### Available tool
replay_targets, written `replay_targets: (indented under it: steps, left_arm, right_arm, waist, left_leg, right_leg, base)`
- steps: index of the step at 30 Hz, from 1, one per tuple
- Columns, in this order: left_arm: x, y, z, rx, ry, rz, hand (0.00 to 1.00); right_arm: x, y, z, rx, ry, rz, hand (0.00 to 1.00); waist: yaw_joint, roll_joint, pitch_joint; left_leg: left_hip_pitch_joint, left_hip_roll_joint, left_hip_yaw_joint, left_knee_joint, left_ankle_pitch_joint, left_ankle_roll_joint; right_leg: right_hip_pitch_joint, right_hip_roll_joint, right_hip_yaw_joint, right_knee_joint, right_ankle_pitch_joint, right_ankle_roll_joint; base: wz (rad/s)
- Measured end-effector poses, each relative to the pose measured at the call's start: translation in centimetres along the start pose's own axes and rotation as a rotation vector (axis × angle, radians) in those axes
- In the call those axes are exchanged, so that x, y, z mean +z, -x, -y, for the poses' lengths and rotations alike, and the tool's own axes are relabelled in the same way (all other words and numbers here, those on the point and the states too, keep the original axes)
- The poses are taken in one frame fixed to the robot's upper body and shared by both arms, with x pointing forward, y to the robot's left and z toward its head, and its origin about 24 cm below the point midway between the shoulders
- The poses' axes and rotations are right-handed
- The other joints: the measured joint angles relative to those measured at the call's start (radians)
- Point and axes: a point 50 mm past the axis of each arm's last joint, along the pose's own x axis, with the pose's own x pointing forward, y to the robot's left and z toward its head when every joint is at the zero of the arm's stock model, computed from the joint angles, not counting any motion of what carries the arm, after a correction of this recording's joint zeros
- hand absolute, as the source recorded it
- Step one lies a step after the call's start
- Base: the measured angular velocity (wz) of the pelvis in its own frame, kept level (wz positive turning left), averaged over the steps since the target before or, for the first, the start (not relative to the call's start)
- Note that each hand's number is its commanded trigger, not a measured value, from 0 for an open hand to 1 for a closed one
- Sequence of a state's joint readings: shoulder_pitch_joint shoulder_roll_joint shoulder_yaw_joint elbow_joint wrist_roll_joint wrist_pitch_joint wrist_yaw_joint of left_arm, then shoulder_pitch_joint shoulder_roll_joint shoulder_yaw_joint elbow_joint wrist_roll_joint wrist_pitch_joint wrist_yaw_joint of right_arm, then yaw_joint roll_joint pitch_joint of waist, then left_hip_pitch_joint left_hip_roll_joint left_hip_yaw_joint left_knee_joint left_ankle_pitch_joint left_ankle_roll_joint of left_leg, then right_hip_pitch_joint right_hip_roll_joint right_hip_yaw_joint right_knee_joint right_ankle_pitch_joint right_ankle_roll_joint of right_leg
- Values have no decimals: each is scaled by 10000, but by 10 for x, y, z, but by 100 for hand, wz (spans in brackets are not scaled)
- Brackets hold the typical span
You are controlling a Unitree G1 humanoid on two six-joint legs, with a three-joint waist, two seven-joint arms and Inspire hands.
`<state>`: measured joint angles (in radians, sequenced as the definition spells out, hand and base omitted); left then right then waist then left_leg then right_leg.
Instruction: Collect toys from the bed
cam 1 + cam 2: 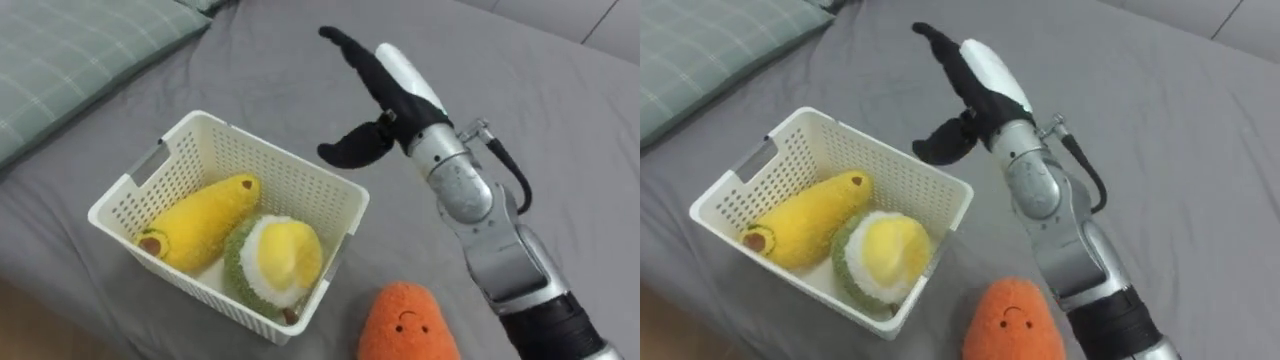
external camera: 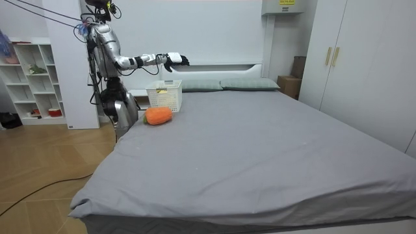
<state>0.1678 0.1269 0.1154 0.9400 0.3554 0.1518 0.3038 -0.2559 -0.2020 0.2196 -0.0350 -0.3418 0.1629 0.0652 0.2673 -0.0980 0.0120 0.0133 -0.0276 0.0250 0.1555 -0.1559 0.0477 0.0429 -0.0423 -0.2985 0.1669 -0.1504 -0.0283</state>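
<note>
Fuzzy orange plush (image 1: 408,325), perforated white basket (image 1: 300,186) holding banana plush (image 1: 200,220) and round green-yellow plush (image 1: 275,258), right hand (image 1: 390,95) spread wide

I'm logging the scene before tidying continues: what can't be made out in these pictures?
Orange toy: lower part cut off by the eye views' bottom edge.
Yellow toy and green-yellow toy: undersides hidden inside the basket, eye views.
Room view: what the basket holds is too small to tell.

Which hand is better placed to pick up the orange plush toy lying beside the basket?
Right, most likely. The right hand is open and empty, raised over the bed just beyond the basket, and its forearm passes right beside the orange plush toy lying outside it.
</note>
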Motion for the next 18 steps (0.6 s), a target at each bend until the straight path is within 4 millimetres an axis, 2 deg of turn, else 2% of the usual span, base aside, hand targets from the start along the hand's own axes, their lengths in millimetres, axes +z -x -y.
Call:
replay_targets:
  steps: [1, 2, 4, 6, 7, 11, 12, 13, 18]
  left_arm:
    - [-4, 1, 1, -27, 4, -115, 0]
    - [-6, 2, 2, -45, 13, -150, 0]
    - [-10, 3, 3, -51, 23, -256, 0]
    - [-11, 3, 2, 66, 39, -265, 0]
    - [-14, 4, 2, 114, 51, -301, 0]
    - [-20, 5, 3, 87, 111, -456, 0]
    - [-23, 6, 3, 86, 80, -528, 0]
    - [-25, 6, 2, 109, 41, -592, 0]
    - [-30, 7, 4, 172, 225, -833, 0]
  right_arm:
    - [-8, 6, 1, -168, -176, -291, 0]
    - [-12, 9, 2, -250, -224, -452, 0]
    - [-28, 20, 4, -572, -327, -1071, 0]
    - [-41, 31, 6, -707, -483, -1561, 0]
    - [-51, 40, 6, -765, -679, -1962, 0]
    - [-67, 56, 7, -955, -613, -2666, 0]
    - [-73, 62, 6, -1011, -567, -2893, 0]
    - [-81, 67, 2, -913, -497, -3251, 0]
    - [-126, 100, -21, -71, -457, -5494, 0]
  waist:
    - [-217, 52, -53]
    - [-274, 89, -64]
    - [-545, 204, -154]
    - [-783, 238, -152]
    - [-871, 240, -187]
    - [-1302, 256, -181]
    - [-1467, 310, -146]
    - [-1551, 274, -168]
    - [-1618, 282, -146]
  left_leg:
    - [75, 11, 98, -37, 0, 0]
    - [114, 27, 183, -47, 0, 0]
    - [206, 59, 350, -96, -1, -1]
    - [332, 96, 470, -125, -4, -8]
    - [382, 110, 527, -166, -12, -17]
    - [518, 140, 697, -215, -27, -29]
    - [544, 152, 771, -213, -43, -30]
    - [554, 154, 805, -214, -48, -28]
    - [607, 149, 894, -205, -135, 9]
  right_leg:
    - [-26, 10, 108, 23, 0, 0]
    - [-31, 21, 201, 34, 1, -1]
    - [-28, 58, 377, 43, 11, -8]
    - [78, 89, 484, 33, 19, -22]
    - [103, 100, 528, 39, 19, -22]
    - [131, 136, 709, 71, 27, -34]
    - [132, 148, 763, 69, 29, -37]
    - [131, 148, 782, 77, 29, -37]
    - [136, 145, 930, 144, 26, -14]
  base:
    - [-25]
    - [-33]
    - [-24]
    - [-14]
    - [-15]
    - [-16]
    - [-14]
    - [-12]
    - [-9]
